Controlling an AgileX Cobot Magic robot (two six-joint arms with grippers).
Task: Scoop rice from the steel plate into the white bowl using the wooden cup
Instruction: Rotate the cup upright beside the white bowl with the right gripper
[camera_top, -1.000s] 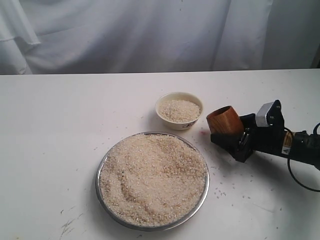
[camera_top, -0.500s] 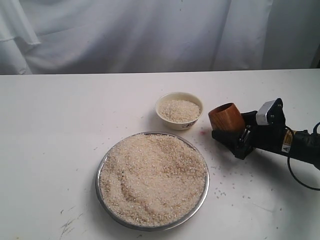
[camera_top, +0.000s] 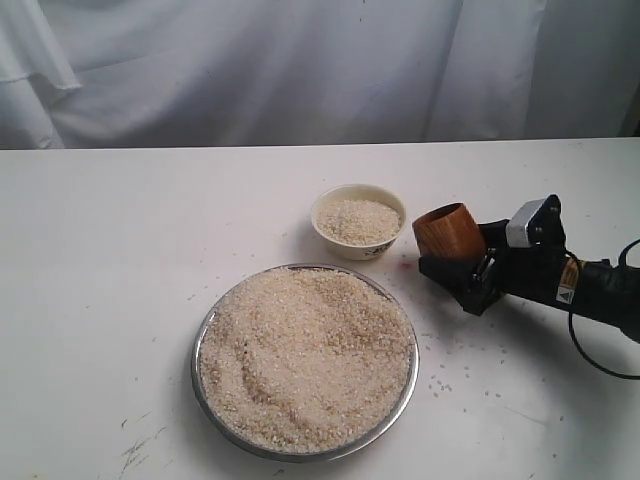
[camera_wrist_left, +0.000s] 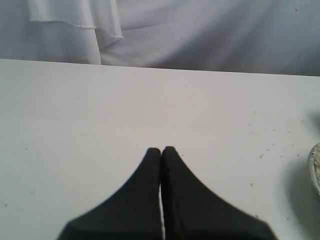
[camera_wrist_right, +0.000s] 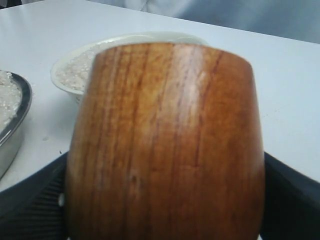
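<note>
While parked low over the right side of the tabletop (camera_top: 120, 250), got the right hand (camera_top: 455, 258) spread wide and clamped around the wooden cup (camera_top: 447, 232). Grips it with one black finger on each side of the barrel, fingers (camera_wrist_right: 30, 200) plain to see from the right wrist view with the cup's glossy reddish grain filling most of it. Holds the cup roughly upright, mouth up and tipped a touch to the left. Sits just right of the white bowl (camera_top: 340, 245), close but apart. Can't tell whether the cup's base touches the tabletop, and can't see down inside it either.

Over to the bowl: filled with rice (camera_top: 358, 220) nearly to the rim. Nearer and a bit left of that, the steel plate (camera_top: 197, 372), heaped with a big mound of the same stuff, with a shallow dip on its left side. Just a few loose grains (camera_top: 440, 385) scattered on the tabletop right of the plate, near the arm.

As for the left hand (camera_wrist_left: 161, 152), shown only by its own wrist camera: pinched fully together tip to tip, nothing between, hanging over bare tabletop with the plate's rim just peeking in. White cloth (camera_top: 250, 70) hung along the far edge
</note>
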